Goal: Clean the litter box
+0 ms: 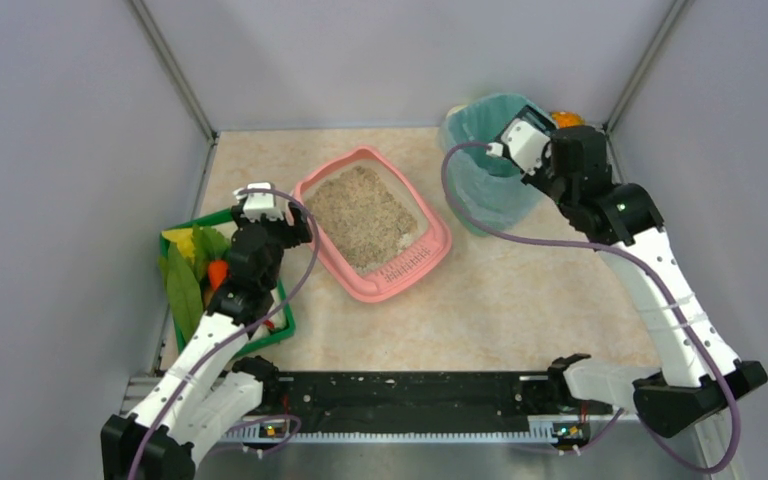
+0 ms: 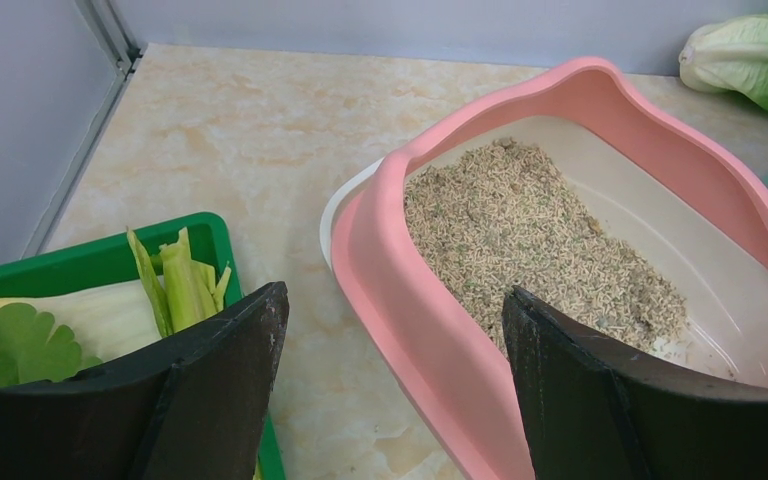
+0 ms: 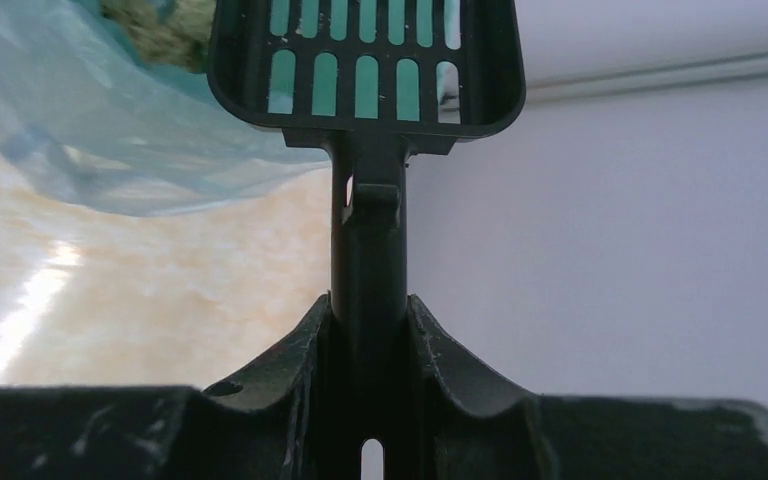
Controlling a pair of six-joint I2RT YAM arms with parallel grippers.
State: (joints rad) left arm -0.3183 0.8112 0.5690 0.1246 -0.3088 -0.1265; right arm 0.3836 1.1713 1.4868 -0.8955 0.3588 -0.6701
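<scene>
Right end effector clamped on the handle of a black slotted scoop, above the teal-lined bin.
The scoop head is at the bin's mouth; best to tip it well inside the liner so nothing lands on the bench. Left end effector, jaws wide and empty, hovers beside the pink litter box, which lies mid-bench between the green tray and the bin.

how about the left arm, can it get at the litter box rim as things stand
Probably yes: the left gripper is open and empty, and the litter box has its pink rim just ahead of it, with nothing in between.
</scene>
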